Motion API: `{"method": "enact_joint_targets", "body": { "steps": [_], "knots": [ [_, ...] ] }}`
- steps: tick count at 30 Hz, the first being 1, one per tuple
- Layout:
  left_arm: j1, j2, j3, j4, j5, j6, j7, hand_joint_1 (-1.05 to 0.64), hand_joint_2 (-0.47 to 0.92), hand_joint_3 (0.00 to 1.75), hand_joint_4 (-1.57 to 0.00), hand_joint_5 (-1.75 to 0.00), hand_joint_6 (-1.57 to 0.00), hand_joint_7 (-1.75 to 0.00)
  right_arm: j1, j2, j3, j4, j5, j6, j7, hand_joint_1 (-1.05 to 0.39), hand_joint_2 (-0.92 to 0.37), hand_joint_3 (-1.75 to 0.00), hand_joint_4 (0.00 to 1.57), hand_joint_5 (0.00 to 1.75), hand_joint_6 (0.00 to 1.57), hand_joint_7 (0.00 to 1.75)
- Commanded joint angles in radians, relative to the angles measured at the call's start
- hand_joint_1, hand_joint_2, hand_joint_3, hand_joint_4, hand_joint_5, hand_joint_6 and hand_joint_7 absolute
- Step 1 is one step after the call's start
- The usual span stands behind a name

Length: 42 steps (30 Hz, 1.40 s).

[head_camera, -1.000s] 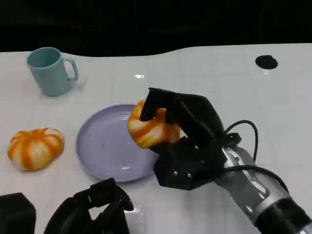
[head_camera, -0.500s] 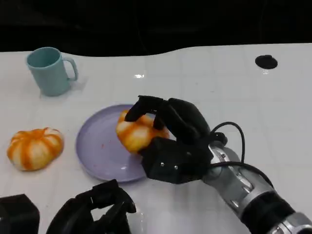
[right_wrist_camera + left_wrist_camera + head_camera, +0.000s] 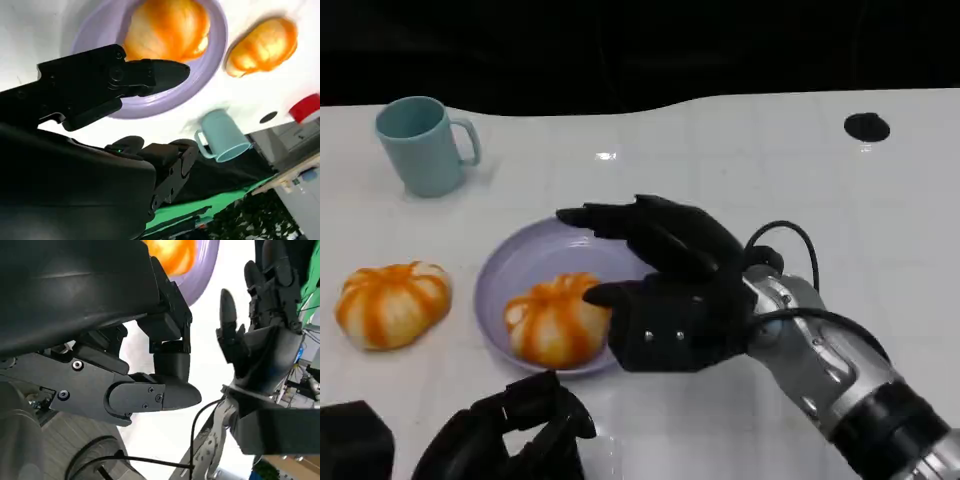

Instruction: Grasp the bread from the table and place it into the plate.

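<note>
The round orange-and-white striped bread roll (image 3: 555, 320) lies inside the shallow lilac plate (image 3: 510, 268), toward its near rim, and nothing grips it. The right hand (image 3: 665, 290) hangs over the plate's right side with its black fingers (image 3: 620, 222) spread wide and holding nothing — one fingertip sits just beside the roll, though whether it touches I cannot tell. From the right wrist view the roll (image 3: 167, 27) fills much of the plate (image 3: 100, 35), with the open fingers (image 3: 150, 72) reaching across the rim.

To my eye the placing step is as good as done; what is left is clearing the hand away. The next move calls for the right hand to lift up and back toward the robot without dragging a finger across the roll or catching the plate's edge, since either could nudge the roll out.

The left hand (image 3: 510, 435) rests low at the near edge of the white worktop (image 3: 770, 160), fingers curled in with nothing in them, out of the way. A second striped orange roll (image 3: 392, 303) lies on the worktop just left of the plate, a pale teal mug (image 3: 420, 145) stands further back on the left, and a small black disc (image 3: 866, 127) sits far off to the right. None of these blocks a retreat.
</note>
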State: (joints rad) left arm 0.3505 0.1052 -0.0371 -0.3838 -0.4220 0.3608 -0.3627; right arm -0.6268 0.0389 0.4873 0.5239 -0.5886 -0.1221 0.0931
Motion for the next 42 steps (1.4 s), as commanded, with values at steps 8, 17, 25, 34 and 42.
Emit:
{"method": "enact_joint_targets", "body": {
  "steps": [8,17,25,34,42],
  "knots": [
    [-0.019,0.01,0.018,0.008,-0.01,-0.003,0.004,-0.55,0.92,0.37,-0.77,-1.73,-0.77,-1.39,0.153,-0.095,-0.056,-0.283,0.083,0.022,0.087,-0.59,-0.92,-0.3,0.22,0.56,0.44,0.06],
    [-0.015,0.013,0.021,0.007,-0.014,-0.002,0.002,-0.54,0.92,0.4,-0.75,-1.75,-0.75,-1.4,0.379,-0.111,-0.143,-0.478,0.264,-0.107,0.063,-0.43,-0.92,-0.21,0.57,0.82,0.71,0.18],
    [-0.015,0.014,0.023,0.003,-0.015,0.001,0.003,-0.54,0.92,0.39,-0.76,-1.75,-0.75,-1.42,0.545,-0.136,-0.208,-0.597,0.343,-0.209,0.037,-0.33,-0.92,-0.25,0.61,1.26,0.83,0.4],
    [-0.007,0.018,0.005,-0.01,0.006,0.001,0.01,-0.55,0.92,0.41,-0.77,-1.75,-0.74,-1.43,0.707,-0.162,-0.302,-0.674,0.452,-0.285,0.043,-0.13,-0.55,-1.01,0.8,1.4,0.76,1.05],
    [-0.011,0.015,0.001,-0.011,0.023,0.004,0.026,-0.57,0.92,0.38,-0.78,-1.74,-0.75,-1.43,0.896,-0.204,-0.378,-0.842,0.574,-0.138,0.098,-0.18,-0.5,-1.21,0.79,1.74,0.73,1.46]
  ]
}}
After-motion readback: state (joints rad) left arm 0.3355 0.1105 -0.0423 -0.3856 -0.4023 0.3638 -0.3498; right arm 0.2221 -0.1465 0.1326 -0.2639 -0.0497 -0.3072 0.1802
